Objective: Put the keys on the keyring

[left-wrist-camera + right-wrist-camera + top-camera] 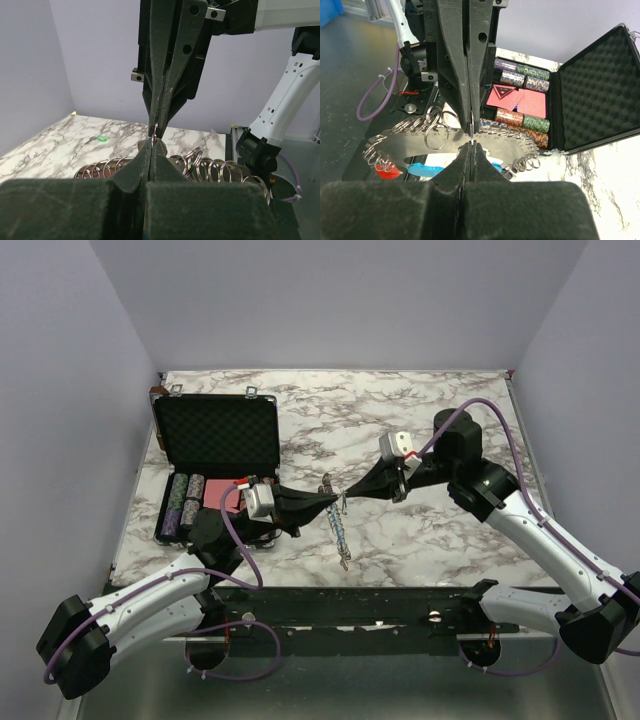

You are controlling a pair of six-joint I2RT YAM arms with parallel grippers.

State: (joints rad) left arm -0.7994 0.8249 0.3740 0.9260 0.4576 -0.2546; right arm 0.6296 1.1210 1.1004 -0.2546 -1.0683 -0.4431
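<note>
The keyring (pixel 341 532) hangs in the air above the marble table between the arms. In the wrist views it is a grey metal strip (pixel 410 142) edged with several split rings (pixel 220 170). My left gripper (pixel 323 502) and right gripper (pixel 348 499) meet tip to tip just above it. Both are shut on one small split ring (pixel 471 125), also seen in the left wrist view (pixel 156 131). A green key (pixel 101 139) lies alone on the table beyond. A red key head (pixel 387 171) and a blue one (pixel 424 169) show under the strip.
An open black foam-lined case (pixel 216 434) stands at the left, with rows of poker chips (pixel 180 504) and a red card deck (pixel 215 490) in its base. It also shows in the right wrist view (pixel 600 90). The table's near edge runs just in front of the keyring.
</note>
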